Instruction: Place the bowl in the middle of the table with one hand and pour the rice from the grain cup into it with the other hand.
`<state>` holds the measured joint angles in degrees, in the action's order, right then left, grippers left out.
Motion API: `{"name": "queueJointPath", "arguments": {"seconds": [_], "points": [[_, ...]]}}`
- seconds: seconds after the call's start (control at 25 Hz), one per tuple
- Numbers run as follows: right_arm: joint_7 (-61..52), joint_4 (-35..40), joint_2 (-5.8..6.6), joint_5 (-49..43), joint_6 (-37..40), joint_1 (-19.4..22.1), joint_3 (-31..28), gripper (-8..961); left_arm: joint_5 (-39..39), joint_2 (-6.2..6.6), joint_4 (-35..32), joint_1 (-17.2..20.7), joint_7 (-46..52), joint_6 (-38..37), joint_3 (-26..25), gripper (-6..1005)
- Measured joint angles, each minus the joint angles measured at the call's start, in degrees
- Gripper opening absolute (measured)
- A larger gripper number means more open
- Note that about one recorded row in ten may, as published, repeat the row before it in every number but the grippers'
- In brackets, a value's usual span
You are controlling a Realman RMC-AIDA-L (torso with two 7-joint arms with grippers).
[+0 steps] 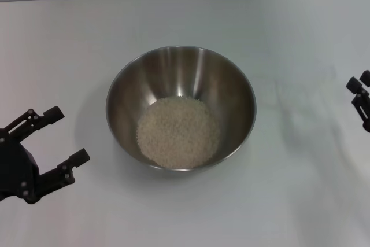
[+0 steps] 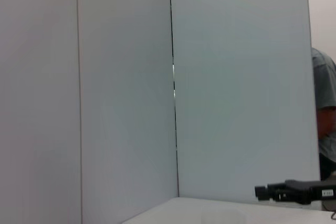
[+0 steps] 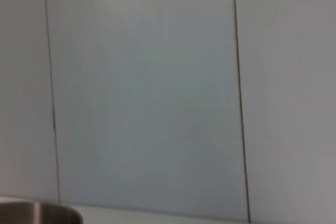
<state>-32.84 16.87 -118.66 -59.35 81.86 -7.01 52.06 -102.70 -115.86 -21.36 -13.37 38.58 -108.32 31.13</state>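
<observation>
Head view shows the bowl [image 1: 180, 108] standing upright in the middle of the white surface [image 1: 289, 201], with the rice [image 1: 178, 132] lying as a pale heap on its bottom, toward the near side of the basin. The left hand [image 1: 58, 137] hovers well above the surface, its two black fingers [image 1: 40, 118] spread wide apart and holding nothing; the bowl sits to the inner side of this hand, near but not touching it. The right hand [image 1: 361, 98] shows only as a few dark finger tips at the frame's edge, well apart from the bowl, which lies off to its inner side; whether those fingers are apart or together cannot be told. The grain cup does not show clearly in any view. Left wrist view faces a pale panelled wall [image 2: 126, 87], with the right hand [image 2: 291, 191] far off, dark above the surface. Right wrist view catches only a sliver of the bowl's rim [image 3: 42, 212] beneath the same wall.
</observation>
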Motion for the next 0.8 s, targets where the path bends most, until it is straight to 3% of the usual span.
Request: {"name": "queueJointPath", "arguments": {"seconds": [0.28, 0.44, 0.64, 0.8], "points": [[-2.36, 0.05, 0.38, -1.45, 7.51, -0.26, 0.6, 279, -0.11, 0.41, 0.3, 0.35, 0.0, 0.13, 0.42, 814], [-7.28, 0.29, 1.68, -6.24, 10.4, -2.48, 0.72, 289, -0.13, 0.52, 0.24, 0.41, 0.0, 0.31, 1.07, 814], [-9.95, 0.81, 2.6, -14.23, 12.1, -5.7, 0.71, 491, -0.13, 0.64, 0.11, 0.41, 0.13, 0.57, 1.39, 815], [-11.53, 1.49, 3.22, -19.26, 12.24, -7.82, 0.73, 534, -0.13, 0.88, -0.05, 0.28, 0.62, 1.38, 2.29, 814]]}}
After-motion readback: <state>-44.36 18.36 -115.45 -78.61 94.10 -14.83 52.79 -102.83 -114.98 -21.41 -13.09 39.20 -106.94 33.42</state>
